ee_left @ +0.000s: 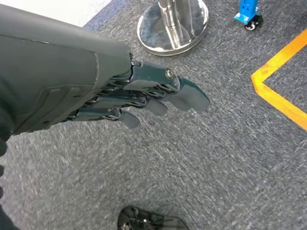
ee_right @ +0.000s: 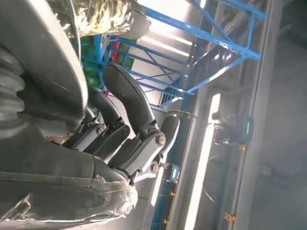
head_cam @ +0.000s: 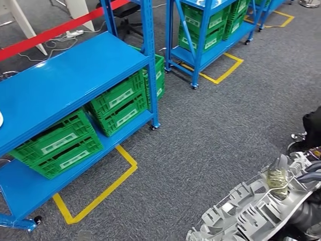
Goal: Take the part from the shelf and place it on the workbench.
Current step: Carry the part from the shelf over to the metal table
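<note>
The part (head_cam: 257, 206) is a large grey cast-metal piece with ribs and cut-outs, low at the right of the head view and lifted above the carpet. In the right wrist view my right hand (ee_right: 126, 129) curls its dark fingers around the part's smooth grey edge (ee_right: 47, 72), with a patch of wrinkled tape near it. My left hand (ee_left: 145, 96) hangs over the grey carpet with its fingers stretched out straight and nothing in them.
A blue shelf (head_cam: 71, 75) with green crates (head_cam: 117, 100) on its lower level stands at the left, inside yellow floor tape (head_cam: 98, 196). A second blue rack (head_cam: 204, 35) with crates is further back. A chrome stanchion base (ee_left: 173, 24) is near my left hand.
</note>
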Controlling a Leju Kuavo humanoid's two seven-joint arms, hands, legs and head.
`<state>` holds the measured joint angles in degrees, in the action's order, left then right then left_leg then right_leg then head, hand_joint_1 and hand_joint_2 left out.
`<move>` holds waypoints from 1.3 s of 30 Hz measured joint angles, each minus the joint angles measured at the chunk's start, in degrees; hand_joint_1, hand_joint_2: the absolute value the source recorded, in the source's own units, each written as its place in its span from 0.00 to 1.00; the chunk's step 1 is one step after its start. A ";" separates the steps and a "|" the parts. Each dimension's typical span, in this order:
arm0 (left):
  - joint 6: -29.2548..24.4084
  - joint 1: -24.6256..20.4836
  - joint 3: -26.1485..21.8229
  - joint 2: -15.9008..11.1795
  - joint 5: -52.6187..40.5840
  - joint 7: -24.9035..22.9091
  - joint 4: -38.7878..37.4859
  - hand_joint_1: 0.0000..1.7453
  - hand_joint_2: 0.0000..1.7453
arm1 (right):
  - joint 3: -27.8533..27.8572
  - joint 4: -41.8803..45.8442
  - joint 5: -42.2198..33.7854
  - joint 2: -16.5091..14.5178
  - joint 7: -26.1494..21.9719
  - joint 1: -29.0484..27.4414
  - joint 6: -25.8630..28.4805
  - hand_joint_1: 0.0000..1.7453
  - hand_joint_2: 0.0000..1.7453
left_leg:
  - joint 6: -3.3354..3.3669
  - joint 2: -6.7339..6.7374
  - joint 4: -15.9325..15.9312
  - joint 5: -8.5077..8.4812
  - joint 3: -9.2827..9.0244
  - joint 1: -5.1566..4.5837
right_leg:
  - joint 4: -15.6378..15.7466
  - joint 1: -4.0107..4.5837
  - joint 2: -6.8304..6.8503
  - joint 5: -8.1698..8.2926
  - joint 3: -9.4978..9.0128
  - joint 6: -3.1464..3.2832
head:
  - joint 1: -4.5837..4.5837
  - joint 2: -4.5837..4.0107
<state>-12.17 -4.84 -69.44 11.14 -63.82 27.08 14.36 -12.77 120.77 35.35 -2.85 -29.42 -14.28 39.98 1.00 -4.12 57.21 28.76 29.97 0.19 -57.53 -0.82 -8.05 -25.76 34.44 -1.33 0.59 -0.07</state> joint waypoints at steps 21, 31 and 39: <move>0.35 -0.04 0.02 0.09 -0.50 0.17 0.00 0.00 1.00 | 3.59 0.99 -0.27 -0.01 0.03 0.06 0.02 1.00 1.00 | -1.91 5.03 10.65 7.10 4.07 0.02 | 0.22 -0.20 8.16 -1.25 -1.49 1.11 | -0.54 0.00; 0.79 0.02 0.02 -0.10 -0.57 0.20 0.00 0.00 1.00 | 6.09 1.86 -0.52 -0.21 -1.12 -0.92 0.02 1.00 1.00 | -0.22 -0.30 0.01 0.03 -0.12 0.01 | 0.10 -0.42 0.32 -0.37 -0.72 -0.22 | -0.29 0.00; 0.92 0.27 0.02 -0.03 -0.79 0.22 0.00 0.00 1.00 | 7.43 2.63 -0.77 -0.25 -1.34 -1.41 0.02 1.00 1.00 | 0.93 6.37 -1.46 -0.91 -0.18 -0.16 | -16.13 -0.15 7.65 -7.98 7.43 -1.63 | -0.91 0.00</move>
<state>-11.26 -4.56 -69.42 11.11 -64.61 27.30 14.36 -5.34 123.40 34.58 -3.10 -30.76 -15.69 40.00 1.93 2.26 55.75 27.85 29.79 0.03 -73.66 -0.96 -0.40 -33.74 41.87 -2.96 -0.32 -0.07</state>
